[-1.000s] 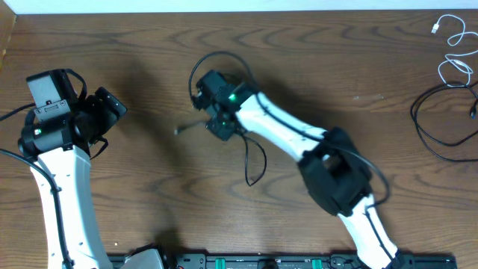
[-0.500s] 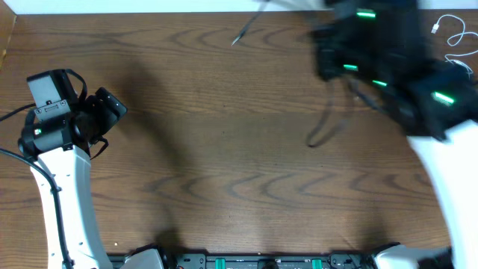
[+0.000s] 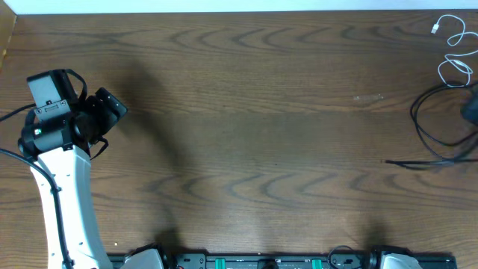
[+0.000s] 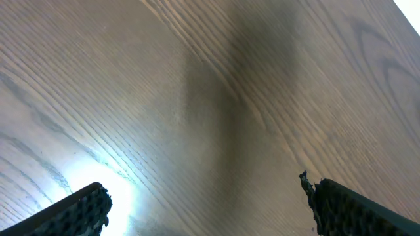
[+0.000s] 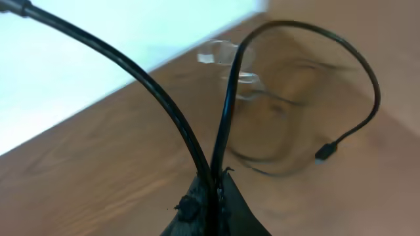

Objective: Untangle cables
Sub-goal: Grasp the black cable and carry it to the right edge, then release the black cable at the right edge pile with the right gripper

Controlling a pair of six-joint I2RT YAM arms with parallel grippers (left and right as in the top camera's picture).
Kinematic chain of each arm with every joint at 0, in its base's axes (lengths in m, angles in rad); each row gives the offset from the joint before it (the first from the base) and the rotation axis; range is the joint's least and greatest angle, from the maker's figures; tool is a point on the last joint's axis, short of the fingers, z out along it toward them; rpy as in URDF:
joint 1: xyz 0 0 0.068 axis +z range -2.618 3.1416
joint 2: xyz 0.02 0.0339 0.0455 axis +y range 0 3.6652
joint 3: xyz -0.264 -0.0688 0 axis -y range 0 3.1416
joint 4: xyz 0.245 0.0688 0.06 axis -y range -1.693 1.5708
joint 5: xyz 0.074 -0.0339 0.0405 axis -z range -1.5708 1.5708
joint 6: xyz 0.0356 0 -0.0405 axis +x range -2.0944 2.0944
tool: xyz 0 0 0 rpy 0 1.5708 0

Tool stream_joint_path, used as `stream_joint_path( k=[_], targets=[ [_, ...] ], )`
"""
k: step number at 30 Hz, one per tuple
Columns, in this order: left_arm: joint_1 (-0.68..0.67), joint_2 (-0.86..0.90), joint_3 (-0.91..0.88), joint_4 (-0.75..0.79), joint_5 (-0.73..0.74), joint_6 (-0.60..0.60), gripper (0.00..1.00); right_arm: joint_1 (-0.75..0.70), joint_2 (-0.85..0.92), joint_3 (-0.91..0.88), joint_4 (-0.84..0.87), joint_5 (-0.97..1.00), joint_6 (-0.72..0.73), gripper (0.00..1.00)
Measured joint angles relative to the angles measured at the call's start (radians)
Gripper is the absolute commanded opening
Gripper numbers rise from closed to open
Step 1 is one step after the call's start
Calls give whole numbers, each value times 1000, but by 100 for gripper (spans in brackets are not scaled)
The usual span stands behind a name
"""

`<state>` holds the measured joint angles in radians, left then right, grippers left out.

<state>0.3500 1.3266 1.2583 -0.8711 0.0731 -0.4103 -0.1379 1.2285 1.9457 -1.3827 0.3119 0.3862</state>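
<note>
Overhead, I see the cables point(image 3: 413, 113), black and white, at the surface's point(image 3: 261, 112) far right edge. My right pincer point(image 5: 211, 193) clamps a black cable point(image 5: 225, 111); my left pincer point(image 4: 207, 203) gapes wide.

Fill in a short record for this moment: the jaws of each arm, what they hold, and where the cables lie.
left jaws: open, over bare table, holding nothing
right jaws: shut on held black cable, two strands rising from the grip
black loop: on the table at its right edge
white cable: far right corner, next to the black loop
</note>
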Motion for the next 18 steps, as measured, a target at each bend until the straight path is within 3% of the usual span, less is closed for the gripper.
stream_joint_path(
  k=[9,18],
  targets=[
    [0,0,0,0,0,0,99,-211,105,-67,-116,186,164,1],
    [0,0,0,0,0,0,99,-460,209,-305,24,186,280,1]
  ],
)
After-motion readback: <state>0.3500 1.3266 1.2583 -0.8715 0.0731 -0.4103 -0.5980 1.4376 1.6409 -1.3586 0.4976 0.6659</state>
